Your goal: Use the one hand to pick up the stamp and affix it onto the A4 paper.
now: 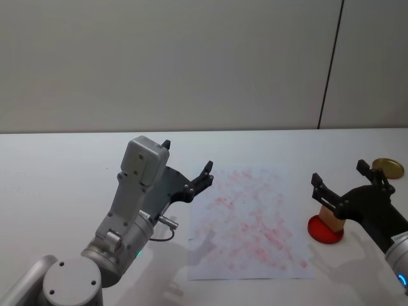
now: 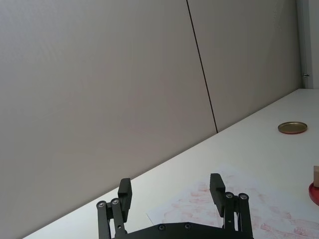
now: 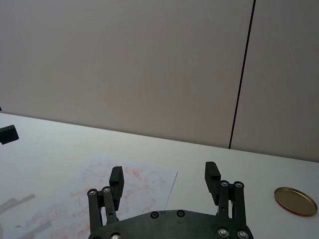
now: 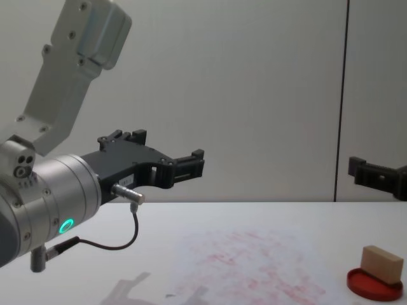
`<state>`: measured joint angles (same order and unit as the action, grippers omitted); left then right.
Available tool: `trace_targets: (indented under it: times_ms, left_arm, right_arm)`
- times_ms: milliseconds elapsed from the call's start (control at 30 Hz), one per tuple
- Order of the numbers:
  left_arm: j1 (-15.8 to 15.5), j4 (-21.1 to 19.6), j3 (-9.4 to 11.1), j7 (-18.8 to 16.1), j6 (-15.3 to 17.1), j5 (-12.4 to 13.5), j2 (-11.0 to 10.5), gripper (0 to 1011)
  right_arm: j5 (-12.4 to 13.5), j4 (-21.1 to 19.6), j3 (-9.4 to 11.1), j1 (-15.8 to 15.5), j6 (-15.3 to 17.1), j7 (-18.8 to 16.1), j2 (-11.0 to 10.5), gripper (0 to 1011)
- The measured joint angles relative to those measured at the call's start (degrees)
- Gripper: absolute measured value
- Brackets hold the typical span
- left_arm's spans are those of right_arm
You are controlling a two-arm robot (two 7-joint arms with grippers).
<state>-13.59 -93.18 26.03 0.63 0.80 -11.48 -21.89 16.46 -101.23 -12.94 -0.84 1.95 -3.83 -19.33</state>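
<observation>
Right gripper (jaws apart) hovers above stamp — on pad.

The head view looks forward and down from above onto the white worktop, taking in the whole A4 paper and the far edge. The chest view sits low, looking level across the worktop, with the stamp side-on near the right edge. Each wrist view looks over its own fingers toward the far wall, one past the left gripper and one past the right gripper. Both share the A4 paper and a gold round lid.
</observation>
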Motion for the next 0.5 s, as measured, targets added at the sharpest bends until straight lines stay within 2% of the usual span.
trace_targets:
  times_ms: [500]
  left_arm:
    - [0.0,0.0,0.0,0.0,0.0,0.0,0.0,993]
  right_arm:
    - [0.0,0.0,0.0,0.0,0.0,0.0,0.0,1001]
